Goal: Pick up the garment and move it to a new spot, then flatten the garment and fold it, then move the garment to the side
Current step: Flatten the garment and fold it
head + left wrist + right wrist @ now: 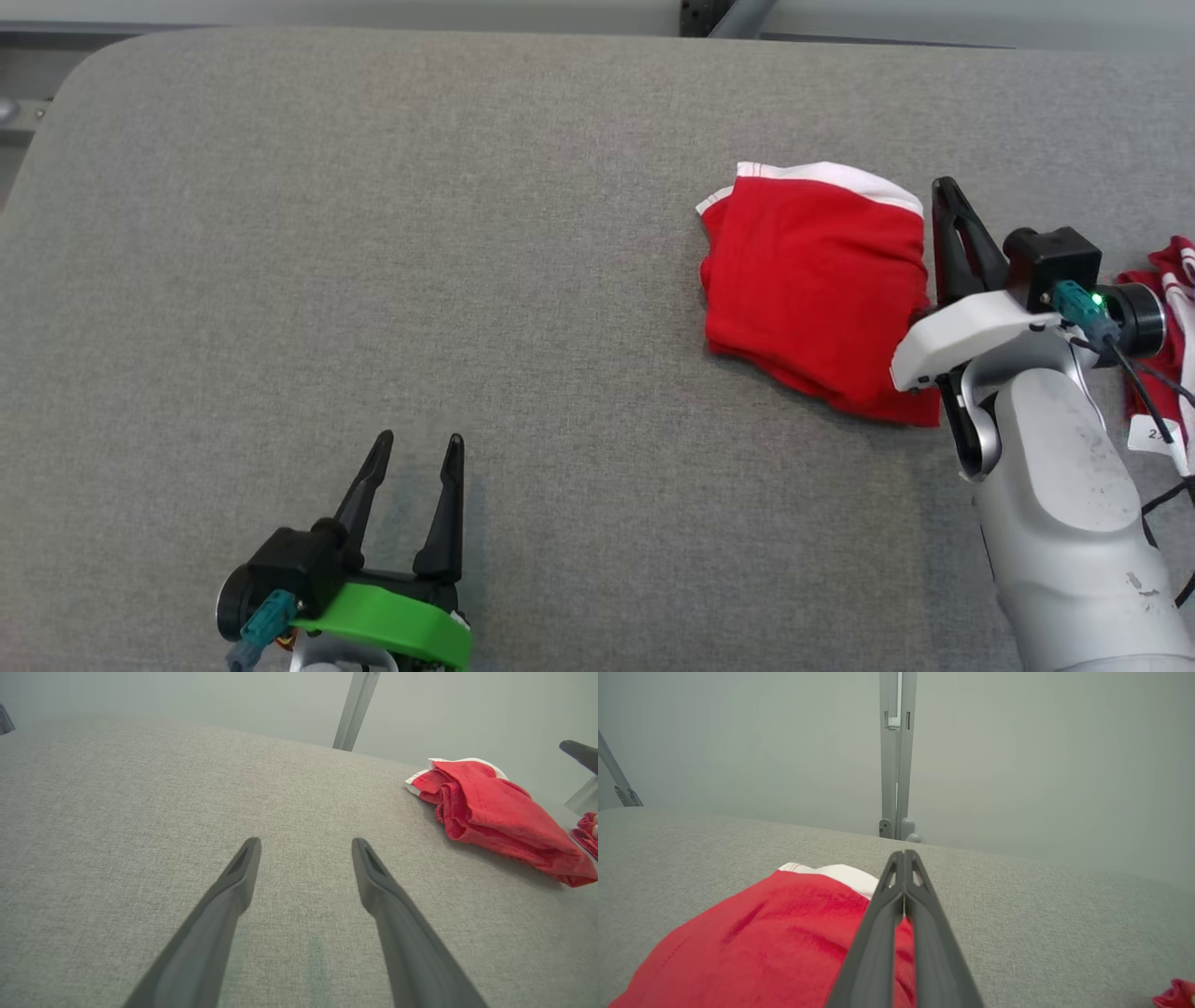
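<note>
I see the garment (812, 299) as plain bright red, no print, with a white band along its far edge. The table (373, 233) is mid grey all over, in a fine heathered weave. My left gripper (420, 439) has black fingers on a black body, with a bright green mount (392, 621) and a teal plug (266, 623). My right gripper (943, 187) has the same black fingers, a white mount (962, 336), a teal connector (1078, 303) showing a small green light, and a pale silver-grey forearm (1064, 523) with dark scuffs. At the right edge another cloth (1167, 280) is red with white stripes, beside a white tag (1158, 434)
</note>
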